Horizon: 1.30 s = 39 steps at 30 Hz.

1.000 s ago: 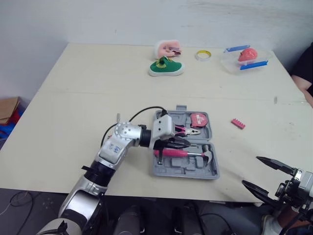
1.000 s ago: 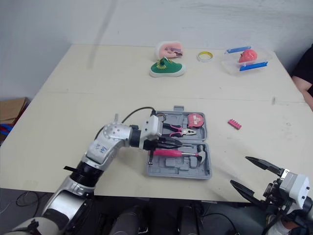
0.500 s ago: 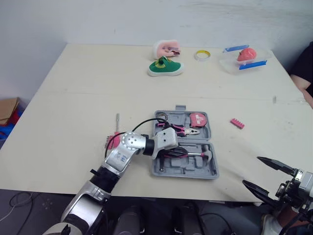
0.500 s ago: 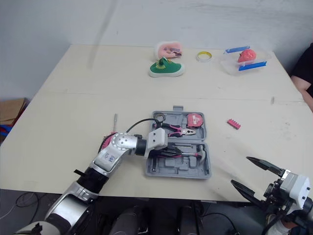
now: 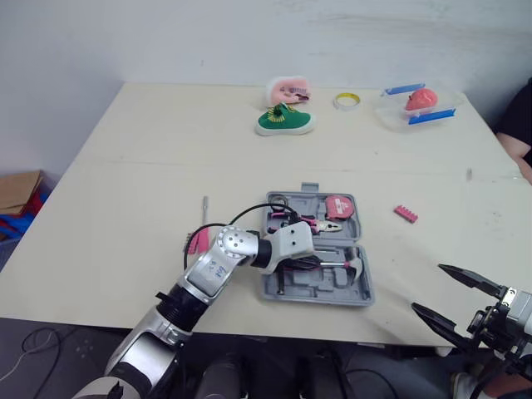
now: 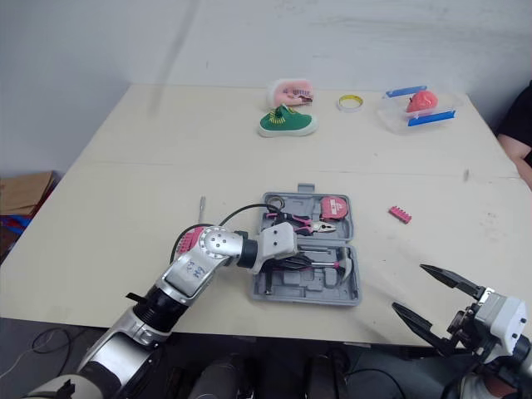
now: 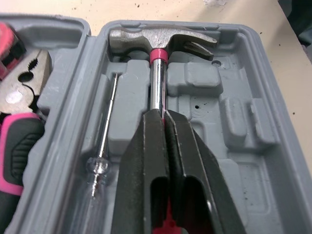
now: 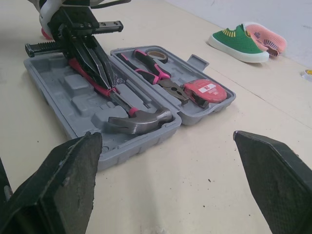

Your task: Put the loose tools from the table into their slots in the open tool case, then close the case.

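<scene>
Sinking lower than a second ago, the left gripper (image 7: 163, 113) is shut over the pink-handled steel claw hammer (image 7: 157, 73) in the near half of the open grey plastic tool case (image 5: 287, 291), while the right gripper (image 5: 427, 288) is idling agape.

One tool case (image 5: 316, 287) is counted; in it are seen one hammer (image 7: 158, 53), one pair of pliers (image 5: 312, 223), one tape measure (image 5: 338, 207) and one thin screwdriver (image 7: 105, 146); on the table (image 5: 125, 166) are counted one loose screwdriver (image 5: 199, 233), two shoes (image 5: 285, 121), one tape roll (image 5: 347, 100), one clear box (image 5: 416, 108) and two pink strips (image 5: 406, 214).
</scene>
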Each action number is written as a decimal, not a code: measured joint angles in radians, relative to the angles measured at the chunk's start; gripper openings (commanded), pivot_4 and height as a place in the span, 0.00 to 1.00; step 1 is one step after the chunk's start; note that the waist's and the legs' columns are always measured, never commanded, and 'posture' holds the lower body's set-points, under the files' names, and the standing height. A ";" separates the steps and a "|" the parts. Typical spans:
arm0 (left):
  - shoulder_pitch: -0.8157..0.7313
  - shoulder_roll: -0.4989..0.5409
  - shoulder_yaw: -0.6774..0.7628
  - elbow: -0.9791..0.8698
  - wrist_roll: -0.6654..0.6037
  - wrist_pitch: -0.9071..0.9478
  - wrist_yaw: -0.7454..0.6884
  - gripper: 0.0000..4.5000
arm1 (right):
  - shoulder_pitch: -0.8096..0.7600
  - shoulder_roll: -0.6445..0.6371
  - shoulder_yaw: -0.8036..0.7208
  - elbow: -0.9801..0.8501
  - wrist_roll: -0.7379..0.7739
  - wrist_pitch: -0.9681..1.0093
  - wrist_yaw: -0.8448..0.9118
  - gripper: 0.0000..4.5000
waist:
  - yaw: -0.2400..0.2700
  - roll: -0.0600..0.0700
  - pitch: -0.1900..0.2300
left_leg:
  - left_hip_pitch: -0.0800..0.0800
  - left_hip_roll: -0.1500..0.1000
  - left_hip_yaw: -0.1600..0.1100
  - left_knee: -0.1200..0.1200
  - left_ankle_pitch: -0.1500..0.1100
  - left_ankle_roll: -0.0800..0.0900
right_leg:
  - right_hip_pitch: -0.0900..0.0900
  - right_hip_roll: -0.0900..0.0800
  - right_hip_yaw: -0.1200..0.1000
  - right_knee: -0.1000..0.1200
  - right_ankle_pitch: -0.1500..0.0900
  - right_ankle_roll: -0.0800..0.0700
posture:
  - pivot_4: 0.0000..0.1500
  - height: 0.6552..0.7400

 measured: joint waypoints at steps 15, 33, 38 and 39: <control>-0.037 -0.021 -0.050 0.009 0.009 0.107 0.010 0.01 | -0.012 0.000 0.015 -0.036 -0.006 0.019 -0.039 1.00 | -0.001 0.006 -0.012 | 0.012 0.001 -0.001 -0.007 -0.006 -0.001 | 0.011 0.001 0.000 -0.015 -0.001 0.000 | 1.00 1.00; 0.073 0.140 0.377 -0.036 -0.313 -0.426 -0.198 0.18 | 0.011 -0.125 -0.132 0.047 0.015 0.049 0.028 1.00 | -0.009 0.009 0.003 | -0.009 0.000 0.001 -0.004 0.000 0.005 | -0.007 0.002 -0.002 -0.011 0.001 0.002 | 1.00 1.00; 0.154 0.250 0.620 -0.034 -0.364 -0.407 -0.068 0.67 | -0.030 -0.170 -0.190 0.170 0.012 0.008 0.084 1.00 | -0.008 0.005 0.006 | -0.008 0.000 0.001 -0.004 0.000 0.006 | -0.007 0.002 -0.001 -0.010 0.001 0.002 | 1.00 1.00; 0.185 0.284 0.655 -0.033 -0.367 -0.402 -0.058 0.78 | -0.036 -0.180 -0.195 0.199 0.009 -0.008 0.096 1.00 | -0.009 0.005 0.006 | -0.008 0.000 0.001 -0.005 0.000 0.006 | -0.007 0.001 -0.001 -0.010 0.001 0.002 | 1.00 1.00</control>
